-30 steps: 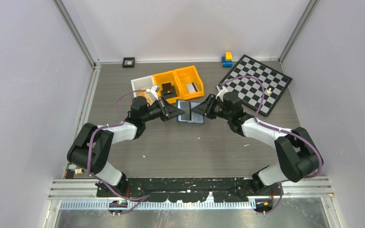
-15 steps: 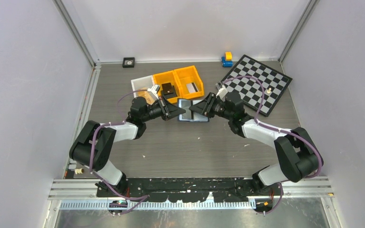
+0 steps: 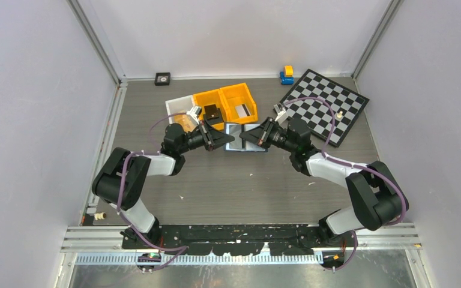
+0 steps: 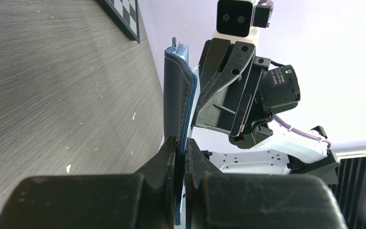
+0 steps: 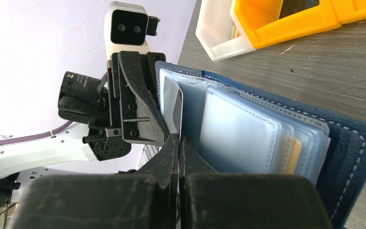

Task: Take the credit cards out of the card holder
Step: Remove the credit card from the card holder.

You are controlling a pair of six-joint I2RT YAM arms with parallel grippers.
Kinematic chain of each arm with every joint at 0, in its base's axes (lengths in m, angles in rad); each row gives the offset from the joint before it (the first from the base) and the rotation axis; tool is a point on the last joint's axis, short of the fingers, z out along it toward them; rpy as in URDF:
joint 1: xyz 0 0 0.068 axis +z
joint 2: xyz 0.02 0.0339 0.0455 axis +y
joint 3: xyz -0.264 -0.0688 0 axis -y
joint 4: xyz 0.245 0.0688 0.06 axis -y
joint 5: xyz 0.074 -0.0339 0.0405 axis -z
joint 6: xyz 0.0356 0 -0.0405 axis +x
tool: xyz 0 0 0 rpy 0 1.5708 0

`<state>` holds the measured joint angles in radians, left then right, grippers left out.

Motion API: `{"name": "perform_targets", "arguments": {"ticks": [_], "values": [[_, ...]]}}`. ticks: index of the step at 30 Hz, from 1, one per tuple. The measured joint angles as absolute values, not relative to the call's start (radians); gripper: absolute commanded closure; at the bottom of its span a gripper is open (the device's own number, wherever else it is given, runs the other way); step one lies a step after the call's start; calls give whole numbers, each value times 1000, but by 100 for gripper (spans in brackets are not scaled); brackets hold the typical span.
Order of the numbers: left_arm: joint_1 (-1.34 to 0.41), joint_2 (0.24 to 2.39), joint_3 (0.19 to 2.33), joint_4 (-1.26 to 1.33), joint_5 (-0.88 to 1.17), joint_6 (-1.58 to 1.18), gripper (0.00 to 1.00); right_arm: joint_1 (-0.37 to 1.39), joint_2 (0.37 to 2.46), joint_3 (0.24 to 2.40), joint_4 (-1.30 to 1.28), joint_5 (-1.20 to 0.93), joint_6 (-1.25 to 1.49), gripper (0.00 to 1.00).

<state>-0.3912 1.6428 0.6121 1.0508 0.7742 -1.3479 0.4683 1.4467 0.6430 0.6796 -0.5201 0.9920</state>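
Note:
The navy card holder [image 3: 244, 138] hangs open between my two grippers, well above the table in front of the orange bins. My left gripper [image 4: 181, 143] is shut on the edge of its navy cover [image 4: 175, 95]. In the right wrist view the holder [image 5: 348, 157] shows several clear pockets. A tan credit card [image 5: 293, 155] sits in one of them. A thin pale grey credit card [image 5: 171, 107] sticks out of the pocket nearest the left gripper, and my right gripper [image 5: 178, 138] is shut on its edge. From above, the right gripper [image 3: 249, 138] faces the left gripper [image 3: 228, 141] closely.
Two orange bins [image 3: 228, 103] and a white bin [image 3: 179, 108] stand just behind the holder, one with a black block [image 3: 213, 114] inside. A chessboard [image 3: 324, 105] lies at the back right, a blue and yellow toy [image 3: 286, 74] beside it.
My right gripper has moved in toward the holder and shut on the pale card's edge. The left gripper keeps its grip on the cover, which shifted slightly upward.

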Motion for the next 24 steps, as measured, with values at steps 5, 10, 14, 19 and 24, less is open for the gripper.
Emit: {"name": "perform_targets", "arguments": {"ticks": [5, 10, 14, 19, 24], "values": [[-388, 1676, 607, 1111, 780, -1388, 91, 456, 1440, 642, 656, -509, 994, 100], [-383, 1678, 599, 1126, 779, -1406, 92, 450, 1440, 640, 654, -516, 1005, 100], [-383, 1677, 596, 1125, 778, -1404, 91, 448, 1440, 638, 650, -519, 1009, 100], [-381, 1675, 589, 1110, 778, -1393, 86, 446, 1440, 635, 636, -521, 1013, 100], [-358, 1669, 582, 1091, 774, -1377, 88, 417, 1440, 625, 623, -500, 1013, 100]]}}
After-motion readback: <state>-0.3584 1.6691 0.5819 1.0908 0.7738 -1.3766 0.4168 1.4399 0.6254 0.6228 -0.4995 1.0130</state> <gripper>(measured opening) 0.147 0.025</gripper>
